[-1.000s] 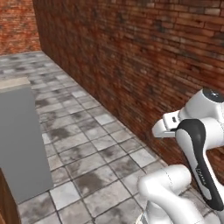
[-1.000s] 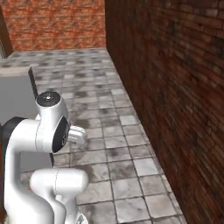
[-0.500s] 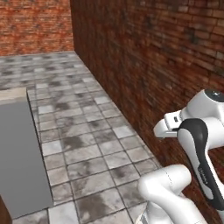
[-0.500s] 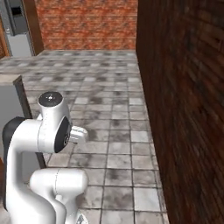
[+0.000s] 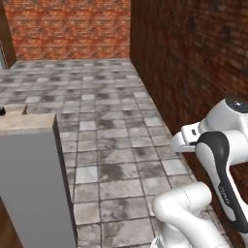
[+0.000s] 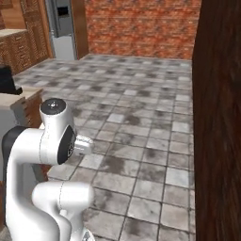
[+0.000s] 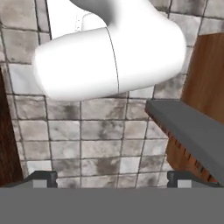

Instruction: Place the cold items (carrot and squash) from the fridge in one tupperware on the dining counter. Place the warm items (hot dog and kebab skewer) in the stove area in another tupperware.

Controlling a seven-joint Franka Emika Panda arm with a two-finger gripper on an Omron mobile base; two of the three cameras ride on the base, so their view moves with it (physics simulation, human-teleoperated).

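Note:
My gripper point(image 7: 111, 179) points down at the tiled floor, its two dark fingertips point(image 7: 41, 177) far apart with nothing between them, so it is open. The arm is folded up close over the base. A steel fridge point(image 6: 62, 23) stands far off at the back left, next to wooden cabinets. The carrot, squash, hot dog, kebab skewer and tupperware are out of view.
A grey-sided counter end with a pale top point(image 5: 29, 123) stands close on the left, and a dark object point(image 6: 7, 80) sits on it. A dark brick wall point(image 5: 193, 58) runs along the right. Tiled floor point(image 5: 106, 111) stretches ahead to a red brick wall point(image 6: 141, 23).
The whole scene has swung as the base turned. The brick wall slid to the right, the counter end came nearer on the left, and the fridge came into sight. The arm's pose is unchanged.

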